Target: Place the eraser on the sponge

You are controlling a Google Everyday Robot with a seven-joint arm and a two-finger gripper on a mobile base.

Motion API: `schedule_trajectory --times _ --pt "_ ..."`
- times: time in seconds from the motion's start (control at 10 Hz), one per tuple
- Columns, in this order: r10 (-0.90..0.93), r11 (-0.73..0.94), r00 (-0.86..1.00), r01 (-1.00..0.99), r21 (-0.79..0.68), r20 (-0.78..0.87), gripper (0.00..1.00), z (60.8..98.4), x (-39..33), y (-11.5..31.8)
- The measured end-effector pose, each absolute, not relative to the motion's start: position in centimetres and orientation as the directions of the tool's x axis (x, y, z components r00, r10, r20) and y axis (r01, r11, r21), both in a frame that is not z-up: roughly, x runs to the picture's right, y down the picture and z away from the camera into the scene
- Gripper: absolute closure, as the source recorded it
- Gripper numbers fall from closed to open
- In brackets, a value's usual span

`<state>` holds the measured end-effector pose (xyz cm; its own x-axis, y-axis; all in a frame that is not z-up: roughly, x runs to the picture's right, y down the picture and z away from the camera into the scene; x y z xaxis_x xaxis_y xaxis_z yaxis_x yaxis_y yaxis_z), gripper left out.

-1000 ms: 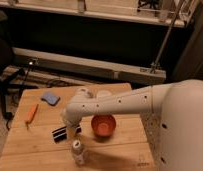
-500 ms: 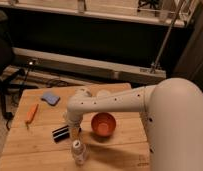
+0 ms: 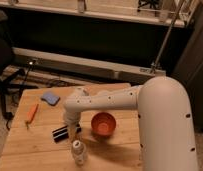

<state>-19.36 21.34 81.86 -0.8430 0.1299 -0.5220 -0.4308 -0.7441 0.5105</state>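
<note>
The eraser (image 3: 61,133), a flat black block with a pale stripe, lies on the wooden table (image 3: 35,145) left of centre. My gripper (image 3: 73,131) hangs down from the white arm at the eraser's right end, touching or just above it. The blue-grey sponge (image 3: 50,98) rests flat near the table's far left corner, well apart from the eraser.
An orange carrot-like stick (image 3: 31,113) lies at the table's left edge. An orange bowl (image 3: 103,124) sits right of the gripper. A clear bottle (image 3: 79,152) stands just in front of the gripper. The white arm (image 3: 160,120) fills the right side.
The arm's large white segment has swung further into view on the right. The gripper has sunk slightly at the eraser's right end. The eraser and sponge have not moved.
</note>
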Motion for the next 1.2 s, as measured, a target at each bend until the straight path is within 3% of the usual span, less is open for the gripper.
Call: schedule_trajectory --times 0.1,0.5,0.8,1.2 --pt "0.133 -0.738 -0.844 -0.435 0.517 -0.520 0.50 82.0 -19.5 21.4" --pt "0.153 -0.721 -0.846 -0.449 0.528 -0.511 0.53 82.4 -20.2 21.3" --pt "0.147 -0.724 -0.842 -0.449 0.523 -0.518 0.76 81.9 -22.1 20.2" --pt "0.115 -0.754 -0.822 -0.438 0.489 -0.558 0.78 79.8 -26.6 15.7"
